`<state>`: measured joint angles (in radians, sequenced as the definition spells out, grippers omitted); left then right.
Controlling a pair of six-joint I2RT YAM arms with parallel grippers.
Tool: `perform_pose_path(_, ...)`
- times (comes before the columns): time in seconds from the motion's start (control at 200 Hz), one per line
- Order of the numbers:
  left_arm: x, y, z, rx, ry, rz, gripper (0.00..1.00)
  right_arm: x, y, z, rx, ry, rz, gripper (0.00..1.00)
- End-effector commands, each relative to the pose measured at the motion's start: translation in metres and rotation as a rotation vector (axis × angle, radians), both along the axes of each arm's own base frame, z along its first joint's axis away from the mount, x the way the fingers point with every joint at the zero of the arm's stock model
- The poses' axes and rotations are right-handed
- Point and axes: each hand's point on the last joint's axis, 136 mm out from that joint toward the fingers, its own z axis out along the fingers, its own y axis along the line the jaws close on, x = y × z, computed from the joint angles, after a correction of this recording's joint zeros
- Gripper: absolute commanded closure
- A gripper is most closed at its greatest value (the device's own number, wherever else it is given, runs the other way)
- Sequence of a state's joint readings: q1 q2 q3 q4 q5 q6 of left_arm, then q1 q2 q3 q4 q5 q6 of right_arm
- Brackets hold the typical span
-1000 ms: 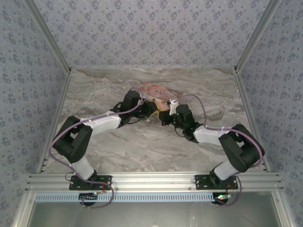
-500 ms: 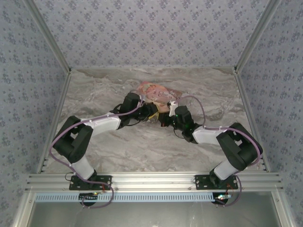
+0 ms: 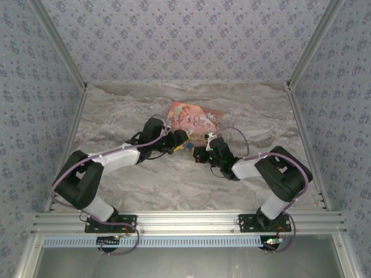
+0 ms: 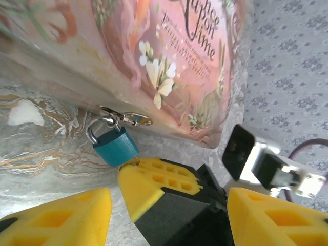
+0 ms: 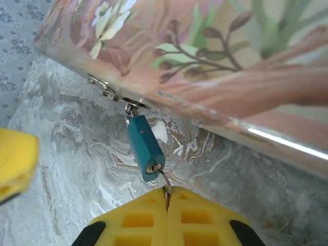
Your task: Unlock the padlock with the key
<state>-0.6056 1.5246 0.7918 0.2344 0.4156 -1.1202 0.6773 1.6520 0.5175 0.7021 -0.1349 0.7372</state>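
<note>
The teal padlock (image 5: 143, 145) hangs by its silvery shackle from the clasp on the pink box (image 5: 215, 56), with its keyhole facing my right gripper (image 5: 166, 195). That gripper is shut on the thin metal key (image 5: 164, 182), whose tip sits at the keyhole. In the left wrist view the padlock (image 4: 116, 146) lies just beyond the right gripper's yellow fingers (image 4: 154, 179). My left gripper (image 4: 169, 197) is open and holds nothing, its fingers standing either side of the right gripper. From above, the left gripper (image 3: 184, 141) and the right gripper (image 3: 198, 154) meet in front of the box.
The pink illustrated box (image 3: 194, 117) lies on the marble table (image 3: 127, 185) behind both grippers. Patterned walls (image 3: 35, 116) close in the left, right and back sides. A metal rail (image 3: 185, 222) runs along the near edge.
My left gripper's jaws have opened wide. Both arms have shifted toward the near side, so more of the pink box shows from above. The right gripper stays shut.
</note>
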Motion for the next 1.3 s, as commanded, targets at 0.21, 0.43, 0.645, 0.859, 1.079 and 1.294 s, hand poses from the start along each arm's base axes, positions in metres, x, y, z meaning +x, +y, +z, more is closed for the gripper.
perform_pose_path(0.21, 0.000, 0.013, -0.007, -0.081, -0.001, 0.087, 0.46, -0.007, 0.012, 0.009, 0.181, 0.118, -0.075, 1.00)
perform_pose_path(0.43, 0.004, 0.014, -0.024, -0.145, 0.029, 0.150, 0.53, -0.010, 0.020, 0.008, 0.204, 0.177, -0.087, 1.00)
perform_pose_path(0.645, 0.008, 0.003, -0.033, -0.218, 0.062, 0.146, 0.57, -0.009, 0.022, 0.004, 0.219, 0.208, -0.102, 1.00)
perform_pose_path(0.859, 0.011, -0.009, -0.041, -0.268, 0.079, 0.149, 0.62, -0.009, 0.026, 0.002, 0.236, 0.235, -0.102, 1.00)
perform_pose_path(1.079, 0.011, -0.014, -0.051, -0.283, 0.105, 0.153, 0.66, -0.008, 0.027, 0.003, 0.240, 0.239, -0.105, 1.00)
perform_pose_path(1.294, 0.015, -0.015, -0.053, -0.295, 0.107, 0.166, 0.76, -0.009, 0.028, 0.005, 0.251, 0.252, -0.103, 1.00)
